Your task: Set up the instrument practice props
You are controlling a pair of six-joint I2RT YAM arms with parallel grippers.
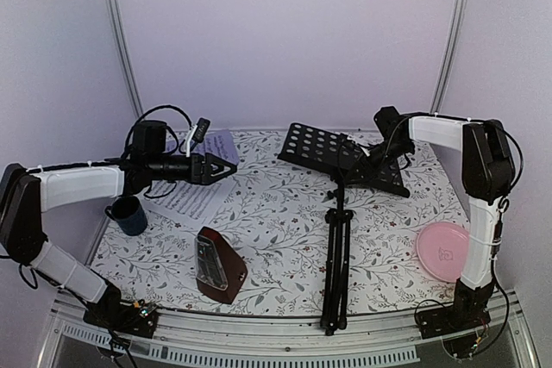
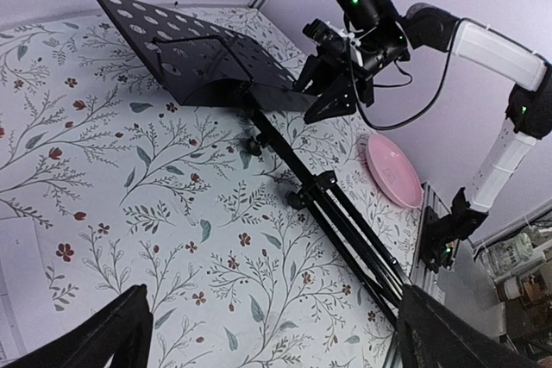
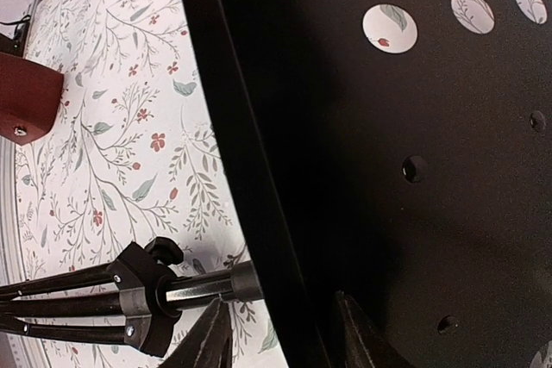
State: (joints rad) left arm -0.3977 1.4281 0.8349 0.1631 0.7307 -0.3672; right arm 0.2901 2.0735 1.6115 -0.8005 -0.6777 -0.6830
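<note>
Right jaws [image 3: 280, 338] part open, straddling the bottom lip of the stand's desk [image 3: 405, 127]. One finger [image 3: 362, 342] sits on the desk face. The other finger [image 3: 211, 342] is on the lip's far side with a sliver of worktop [image 3: 112, 152] showing between, so not clamped. Top view: right gripper [image 1: 373, 159] at the middle of the desk's bottom lip.

Left jaws [image 2: 272, 295] wide open, nothing between them, held above the worktop. From above, the left gripper [image 1: 226, 167] hangs over the sheets [image 1: 200, 194], apart from them.

Stand [image 1: 335, 239] lies flat mid-worktop, legs folded and pointing to the near edge. Its desk is at the far end, tilted up. Sheets lie flat at far left, overlapping. Metronome [image 1: 220, 266] is near front-left, well apart from the stand, and looks tipped on its side. Mug [image 1: 129, 215] is upright at the left edge beside the sheets. Plate [image 1: 442, 250] is at the right edge, near the right arm.
</note>
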